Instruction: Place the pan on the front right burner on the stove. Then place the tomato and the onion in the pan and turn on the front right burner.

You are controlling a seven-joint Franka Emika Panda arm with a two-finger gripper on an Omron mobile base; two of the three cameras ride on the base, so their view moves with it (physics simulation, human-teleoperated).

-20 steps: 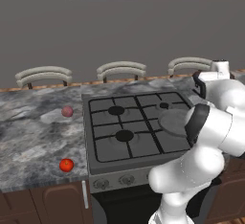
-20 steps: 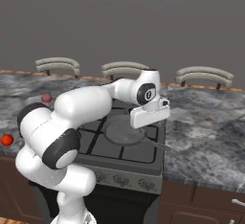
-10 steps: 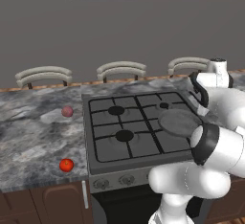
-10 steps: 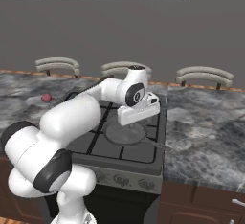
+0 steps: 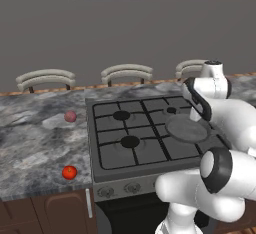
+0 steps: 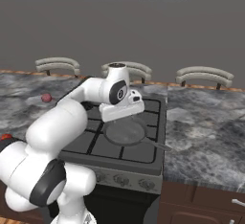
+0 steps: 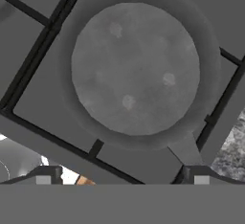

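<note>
Left base view: the pan (image 5: 187, 128) is seen resting on the stove (image 5: 145, 133) over the front right burner. The tomato (image 5: 69, 172) lies on the desk (image 5: 35, 143) near its front edge, left of the stove; the onion (image 5: 70, 116) lies farther back, also apart from the stove. Both are well apart from the pan, so a long reach across the grates is judged necessary; a round, glossy tomato could roll off the front edge if nudged.

Right base view: the hand (image 6: 123, 113) is held just above the pan (image 6: 126, 132). The handle (image 6: 155, 144) points toward the right front corner and could be clipped by the arm.

Hand view: the pan (image 7: 135, 70) is seen empty below; the fingertips (image 7: 45, 175) are spread wide, holding nothing.
</note>
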